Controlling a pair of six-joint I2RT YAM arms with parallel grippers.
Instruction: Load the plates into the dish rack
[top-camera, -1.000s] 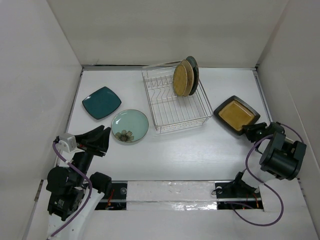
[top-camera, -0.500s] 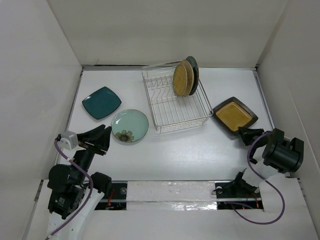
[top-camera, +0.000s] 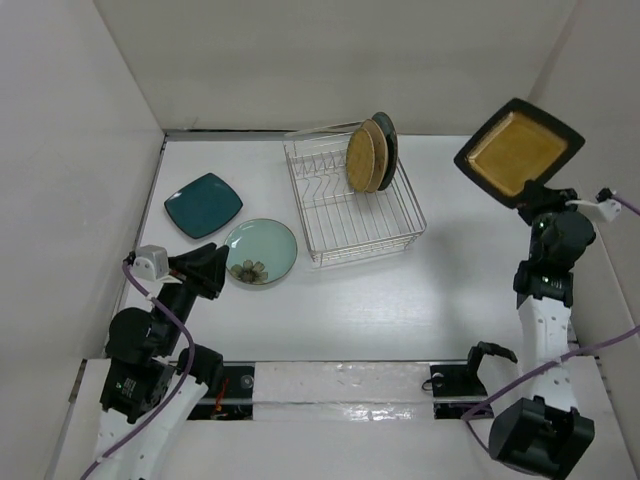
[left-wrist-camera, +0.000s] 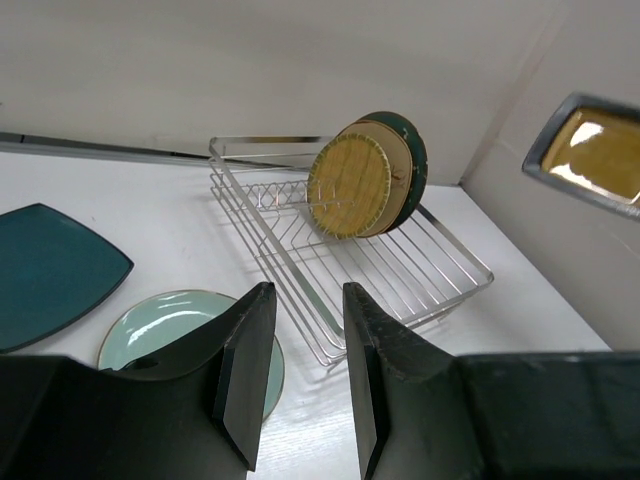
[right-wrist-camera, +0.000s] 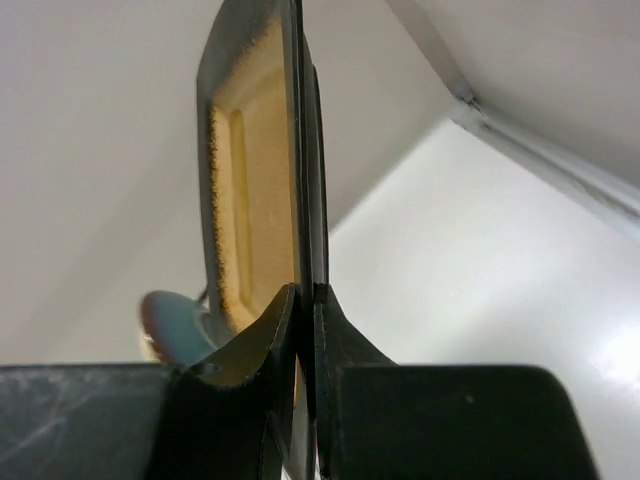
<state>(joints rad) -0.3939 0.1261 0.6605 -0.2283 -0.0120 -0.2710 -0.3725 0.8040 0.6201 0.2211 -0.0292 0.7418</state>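
White walls close in a white surface. Half a second ago the black-rimmed yellow square plate lay flat near the right edge, with the right jaws just beside it. Now it hangs in the air above that edge, its face tipped toward the top camera. The right jaws are pinched tight on its lower rim, one finger on each face in the right wrist view. The pick looks done, so the carry to the dish rack is likely next.

The plate has a glossy black raised rim, rounded corners and a speckled mustard centre. The rack sits toward the far edge. Three round plates stand on edge at its far right end, and the nearer slots are free.

A teal square plate and a pale green plate lie flat near the left edge. The left jaws are partly open, hold nothing, and hover near the green one.
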